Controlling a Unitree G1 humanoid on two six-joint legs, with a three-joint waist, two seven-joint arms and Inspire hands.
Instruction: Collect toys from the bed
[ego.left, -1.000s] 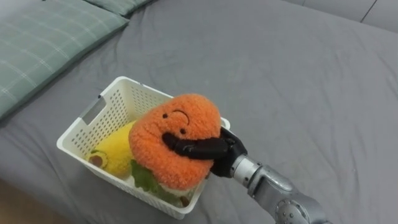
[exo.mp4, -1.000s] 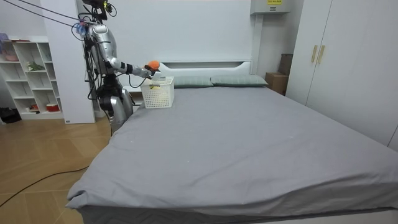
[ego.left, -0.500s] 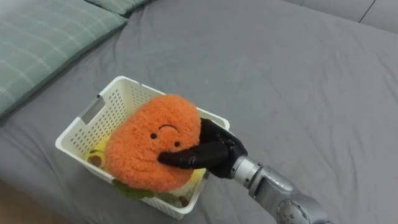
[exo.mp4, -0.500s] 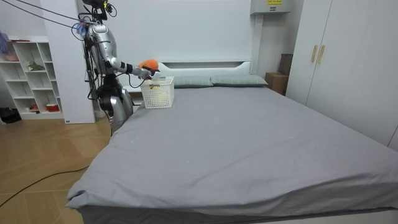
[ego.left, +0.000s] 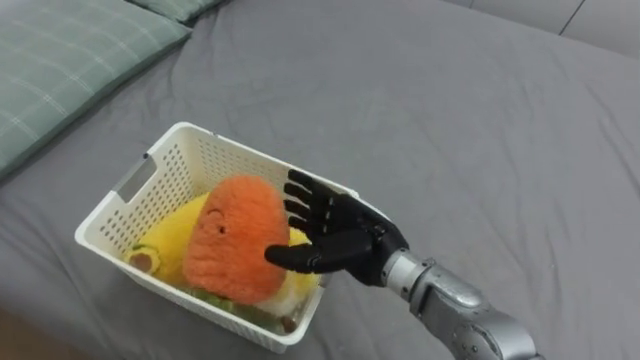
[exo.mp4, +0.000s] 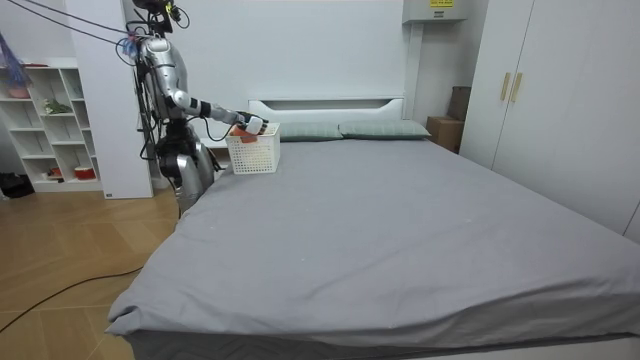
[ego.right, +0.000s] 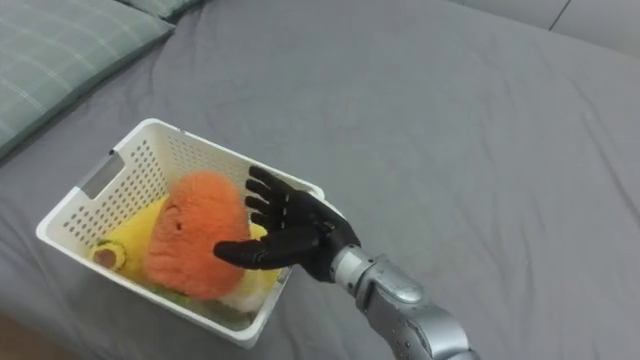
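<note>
The right hand (ego.left: 340, 235) is open. Its black fingers are spread out straight and it holds nothing. It hangs over the right side of the white basket (ego.left: 170, 145). The thumb lies right by the orange toy (ego.left: 235, 250); I cannot tell if it touches.

I think this is the dropping-in step, and it looks almost done. The orange toy sits inside the basket, on top of the other things. Next, the hand needs to lift up and pull back without bumping the basket's rim or dragging the toy out. Then the robot can look for another toy.

The orange toy is round, fat and very fluffy. It leans on a yellow toy (ego.left: 170, 235), and a bit of green peeks out below it.

The basket rests on the grey bed (ego.left: 480, 120), near a green checked pillow (ego.left: 60, 70). The robot stands beside the bed with its arm stretched over the basket.
</note>
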